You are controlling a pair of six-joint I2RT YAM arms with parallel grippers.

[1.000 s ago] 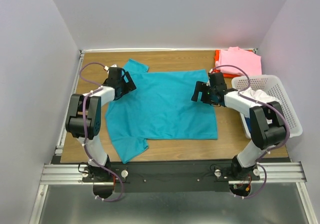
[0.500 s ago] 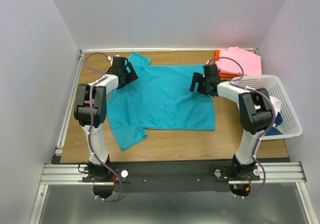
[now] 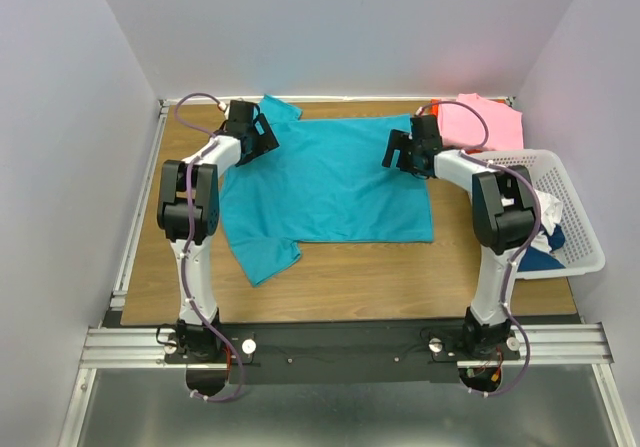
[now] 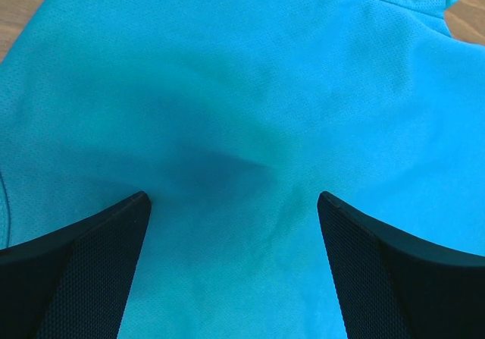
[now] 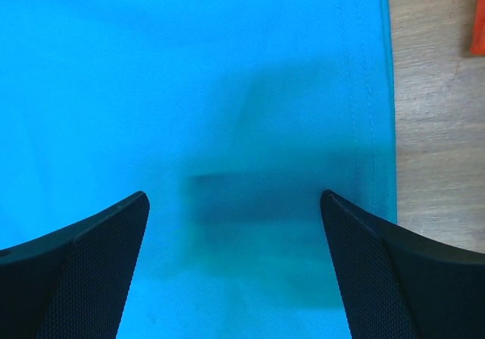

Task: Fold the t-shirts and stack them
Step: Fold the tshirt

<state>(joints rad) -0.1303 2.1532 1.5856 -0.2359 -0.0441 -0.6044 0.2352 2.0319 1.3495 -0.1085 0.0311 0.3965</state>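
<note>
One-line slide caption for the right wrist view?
Open right hand over teal t-shirt near its stitched edge, wooden table alongside.

A wooden table carries a teal t-shirt spread flat. Right of it stands a white lattice basket, and farther back lies an orange-red shirt under a pink shirt.

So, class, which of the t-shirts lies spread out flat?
The teal t-shirt: it alone lies spread open on the table. The pink one sits folded at the far right corner; the white one is bunched in the basket.
</note>
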